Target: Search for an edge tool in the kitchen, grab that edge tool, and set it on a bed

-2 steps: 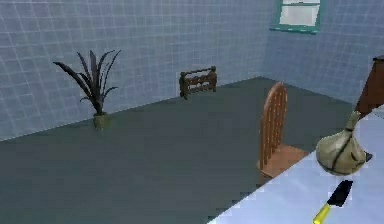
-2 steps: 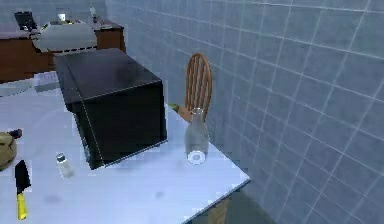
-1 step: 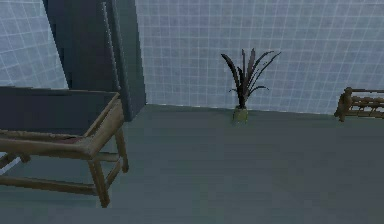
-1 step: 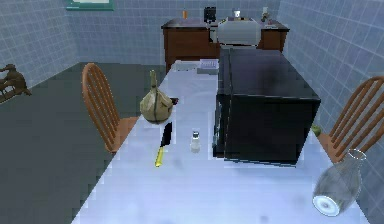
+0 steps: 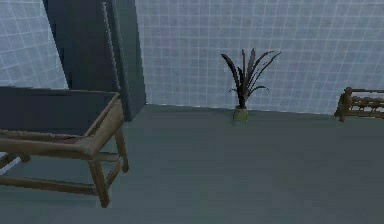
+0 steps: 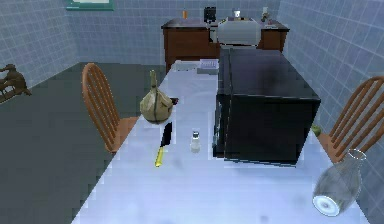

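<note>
A knife (image 6: 163,142) with a dark blade and a yellow handle lies flat on the pale tabletop (image 6: 200,190) in the arm side view. It sits left of a small shaker (image 6: 196,141) and just below a round tan gourd-shaped vase (image 6: 154,100). Its handle points toward the table's near edge.
A big black microwave (image 6: 265,105) takes up the table's right half, with a clear glass vase (image 6: 338,185) nearer. Wooden chairs (image 6: 98,95) flank the table. In the forward view stand a dark-topped wooden table (image 5: 60,125), a potted plant (image 5: 243,85) and wooden furniture (image 5: 362,103).
</note>
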{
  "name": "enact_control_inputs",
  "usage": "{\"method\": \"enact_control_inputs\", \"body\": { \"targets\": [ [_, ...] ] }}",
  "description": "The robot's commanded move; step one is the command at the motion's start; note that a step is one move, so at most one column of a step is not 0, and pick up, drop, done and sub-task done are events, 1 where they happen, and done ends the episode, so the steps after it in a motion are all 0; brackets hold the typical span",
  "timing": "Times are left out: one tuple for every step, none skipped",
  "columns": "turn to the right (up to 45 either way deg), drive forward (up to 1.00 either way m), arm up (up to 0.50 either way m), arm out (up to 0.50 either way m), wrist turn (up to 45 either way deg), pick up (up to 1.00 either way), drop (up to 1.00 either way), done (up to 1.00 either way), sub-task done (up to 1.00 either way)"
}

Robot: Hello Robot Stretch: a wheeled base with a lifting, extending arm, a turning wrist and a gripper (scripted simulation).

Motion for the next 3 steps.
{"method": "enact_control_inputs", "body": {
  "targets": [
    [0.0,0.00,0.38,0.00,0.0,0.00,0.00,0.00,0.00],
    [0.0,0.00,0.00,0.34,0.0,0.00,0.00,0.00,0.00],
    [0.0,0.00,0.00,0.00,45.0,0.00,0.00,0.00,0.00]
  ]
}}
